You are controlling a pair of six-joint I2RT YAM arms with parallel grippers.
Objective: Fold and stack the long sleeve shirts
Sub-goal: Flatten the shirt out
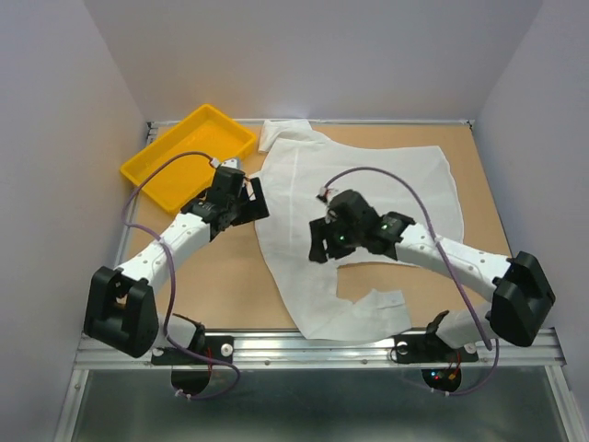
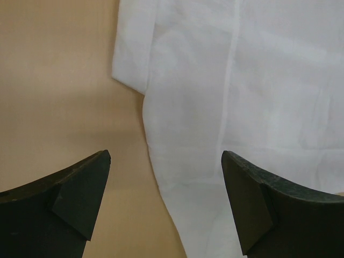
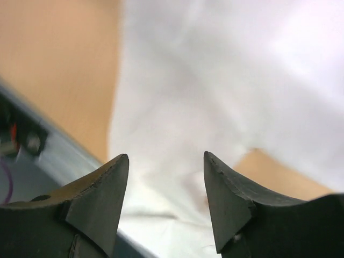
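Hovering with fingers spread wide, the left gripper (image 2: 166, 161) frames the edge of the white shirt (image 2: 231, 80) between its tips, bare table (image 2: 59, 80) under one finger; the right gripper (image 3: 166, 161) hangs parted and empty too, shirt fabric lying beneath and beyond both fingertips

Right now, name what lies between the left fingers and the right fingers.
Only fabric of the thin white long-sleeve shirt and the bare brown table beside it; the top view shows it.
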